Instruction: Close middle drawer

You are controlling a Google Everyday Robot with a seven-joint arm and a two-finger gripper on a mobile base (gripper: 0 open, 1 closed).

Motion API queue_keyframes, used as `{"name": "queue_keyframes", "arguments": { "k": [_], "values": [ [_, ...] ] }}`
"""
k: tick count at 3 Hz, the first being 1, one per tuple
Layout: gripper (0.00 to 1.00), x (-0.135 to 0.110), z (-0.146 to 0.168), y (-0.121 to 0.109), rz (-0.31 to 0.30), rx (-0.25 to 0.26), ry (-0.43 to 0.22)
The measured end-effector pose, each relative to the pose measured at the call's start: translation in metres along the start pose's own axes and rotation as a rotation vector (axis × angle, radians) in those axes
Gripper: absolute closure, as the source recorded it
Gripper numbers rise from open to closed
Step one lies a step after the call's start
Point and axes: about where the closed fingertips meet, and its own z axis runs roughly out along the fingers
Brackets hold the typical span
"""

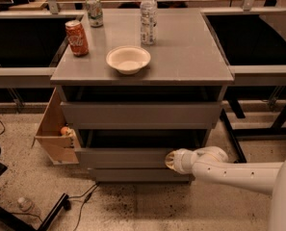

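Jaws cannot be read as wide or narrow: the gripper [169, 160] shows only its rounded tip, set against the right part of the middle drawer [123, 157]. Whether it is truly touching the front or just short of it is hard to say, but it looks to be in contact. It holds nothing.

The middle drawer sits low in the cabinet, under the taller top drawer [140, 114] and just above the bottom drawer [137, 174]. It stands out from the cabinet, with a dark gap showing above its front, so the closing is judged unfinished.

The step in hand appears to be the push. To do it well, the arm [239, 172] should press straight back along the drawer's slide, level and steady, not at a slant. The contact is off to the right of the front, so an uneven shove could twist the drawer and make it bind. A slow, even push until the front lines up with the front below it would suit.

On the worktop [195, 61] stand a red can [77, 37], a second can [94, 11], a bottle [148, 16] and a bowl [128, 59]; a hard bump might shake them.
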Motion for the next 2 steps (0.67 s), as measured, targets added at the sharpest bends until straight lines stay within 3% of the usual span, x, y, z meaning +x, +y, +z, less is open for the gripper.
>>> {"name": "queue_keyframes", "arguments": {
  "k": [2],
  "values": [
    [0.37, 0.0000, 0.0000, 0.0000, 0.000, 0.000, 0.000]
  ]
}}
